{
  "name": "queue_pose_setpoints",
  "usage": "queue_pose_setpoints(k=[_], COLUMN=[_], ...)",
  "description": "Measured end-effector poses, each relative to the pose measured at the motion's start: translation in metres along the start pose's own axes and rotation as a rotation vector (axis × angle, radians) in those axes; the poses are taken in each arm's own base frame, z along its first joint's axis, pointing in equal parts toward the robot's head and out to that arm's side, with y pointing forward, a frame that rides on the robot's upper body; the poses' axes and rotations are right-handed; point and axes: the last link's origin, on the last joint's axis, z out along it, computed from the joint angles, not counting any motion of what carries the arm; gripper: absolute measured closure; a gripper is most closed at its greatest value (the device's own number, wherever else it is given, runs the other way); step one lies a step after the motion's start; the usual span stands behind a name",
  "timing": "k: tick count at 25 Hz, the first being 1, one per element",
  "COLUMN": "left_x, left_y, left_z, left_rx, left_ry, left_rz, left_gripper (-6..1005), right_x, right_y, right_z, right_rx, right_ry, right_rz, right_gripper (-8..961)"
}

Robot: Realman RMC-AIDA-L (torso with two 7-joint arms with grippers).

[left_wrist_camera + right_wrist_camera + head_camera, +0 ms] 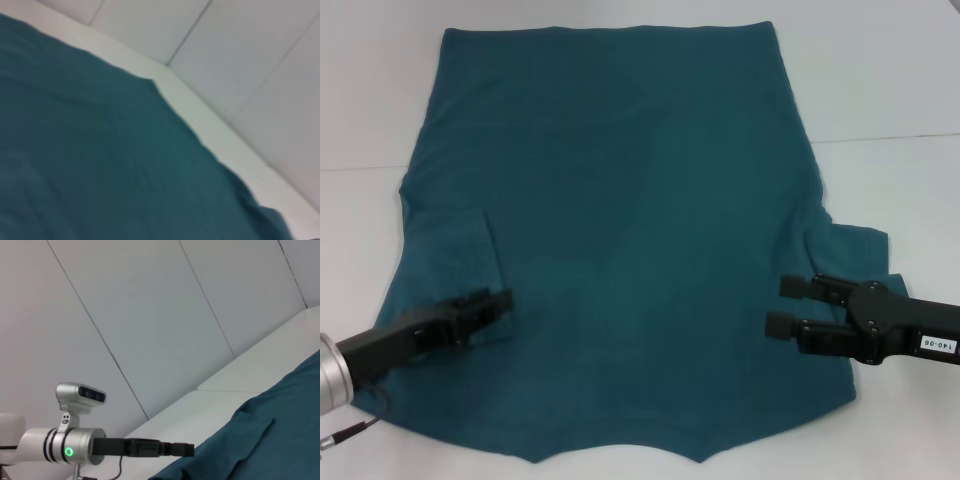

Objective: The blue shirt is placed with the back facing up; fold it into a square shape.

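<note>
The blue shirt (pixel 640 200) lies spread flat on the white table (pixel 905 90), plain side up, hem at the far side and collar at the near edge. Its left sleeve (pixel 460 250) is folded in onto the body; the right sleeve (pixel 860 245) sticks out sideways. My left gripper (pixel 503 303) is low over the near left part of the shirt, fingers together with nothing seen between them. My right gripper (pixel 782 305) is open above the near right part, over part of that sleeve. The left wrist view shows only the shirt (pixel 100 150), table and wall panels.
In the right wrist view the left arm (pixel 65 447) with its wrist camera (pixel 80 395) and its gripper (pixel 187 449) reach in over the shirt's (pixel 270 450) edge. A cable (pixel 350 430) trails at the near left. A table seam (pixel 890 137) runs behind the shirt.
</note>
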Motion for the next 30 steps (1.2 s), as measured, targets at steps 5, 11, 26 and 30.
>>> queue_pose_setpoints(k=[5,11,26,30], left_x=[0.009,0.012,-0.008,-0.011], left_y=[0.013,0.024,0.052,0.055], left_z=[-0.01,-0.003,0.013,0.014], left_rx=[-0.103,-0.169,-0.335,-0.361], left_ry=[0.035,0.032,-0.03,-0.046], left_rz=[0.04,0.266,0.597,0.598], left_gripper=[585,304,115,113], right_x=[-0.002,-0.007,-0.023,-0.028], right_y=[-0.002,-0.006,-0.015,-0.025], right_z=[-0.004,-0.013,-0.055,-0.071], right_rx=[0.004,0.018,0.134,0.222], right_ry=[0.004,0.019,0.058,0.097], right_rz=[0.007,0.027,0.15,0.189], right_gripper=[23,22,22,22])
